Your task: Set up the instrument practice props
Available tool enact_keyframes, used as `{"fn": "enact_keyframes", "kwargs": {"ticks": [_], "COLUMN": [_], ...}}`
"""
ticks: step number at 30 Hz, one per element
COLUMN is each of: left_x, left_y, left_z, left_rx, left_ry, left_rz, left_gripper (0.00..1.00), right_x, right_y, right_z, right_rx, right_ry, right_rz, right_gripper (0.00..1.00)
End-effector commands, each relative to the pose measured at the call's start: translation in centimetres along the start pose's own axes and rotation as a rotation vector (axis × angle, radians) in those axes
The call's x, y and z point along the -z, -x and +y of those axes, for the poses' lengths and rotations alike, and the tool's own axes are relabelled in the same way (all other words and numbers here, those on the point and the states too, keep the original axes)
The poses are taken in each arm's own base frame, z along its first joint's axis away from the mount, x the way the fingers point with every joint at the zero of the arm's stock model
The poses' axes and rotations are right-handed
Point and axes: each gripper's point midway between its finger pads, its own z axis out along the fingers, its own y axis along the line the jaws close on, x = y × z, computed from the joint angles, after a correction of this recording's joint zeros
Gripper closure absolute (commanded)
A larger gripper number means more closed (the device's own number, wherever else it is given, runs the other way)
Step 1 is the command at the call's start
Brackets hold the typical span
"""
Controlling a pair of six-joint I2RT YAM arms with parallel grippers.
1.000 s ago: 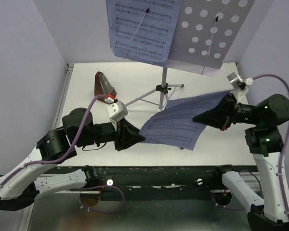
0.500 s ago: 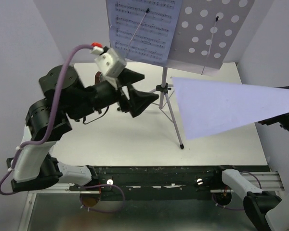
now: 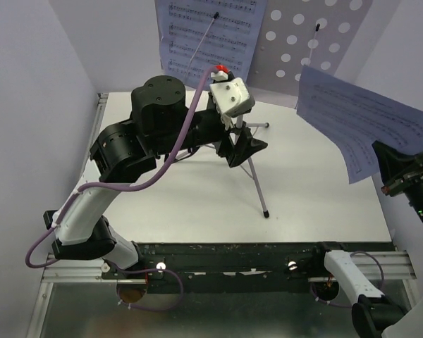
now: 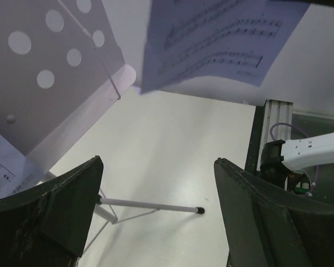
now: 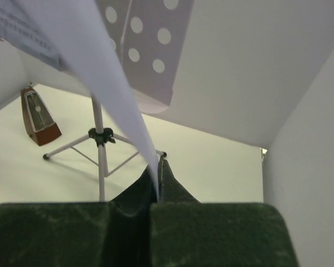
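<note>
Sheet-music page point(image 3: 359, 127) sits pinched in the right tool point(image 5: 157, 172); left tool point(image 4: 157, 164) gapes wide by the music stand point(image 4: 44, 72).

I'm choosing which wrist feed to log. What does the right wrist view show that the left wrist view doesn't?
Only the right wrist view: the brown metronome on the table, the tripod hub, and the right gripper shut on the edge of the loose sheet-music page. Only the left wrist view: the left gripper open and empty, and that page's printed staves. Both: the perforated music stand, the loose page and the table.
</note>
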Motion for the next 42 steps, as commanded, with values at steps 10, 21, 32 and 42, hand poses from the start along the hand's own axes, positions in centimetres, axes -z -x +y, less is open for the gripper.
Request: {"fn": "enact_keyframes", "kwargs": {"ticks": [10,21,32,42], "left_x": [-3.1,-3.0,-5.9,-9.4], "left_y": [5.9,9.8,12.9,13.1], "left_z": [1.4,5.5,4.4,5.3], "left_rx": [-0.026,0.161,0.294,0.424], "left_ry": [-0.002,0.103,-0.103,-0.144], "left_rz": [-0.224,-0.406,-0.543,-0.616], "left_gripper": [0.11,0.25,0.31,0.32], "right_x": [0.9,-1.4,-1.9,-1.7], "right_y": [-0.9,0.9,5.8,5.4], "right_z": [5.6,5.3,1.2,-3.8], "right_rx": [-0.177,-0.184,-0.086,-0.047], "right_ry": [0.266,0.314,0.101,-0.177], "right_rz": [0.05,0.059,-0.096,-0.099], "right_gripper": [1.0,1.0,1.0,0.98]}}
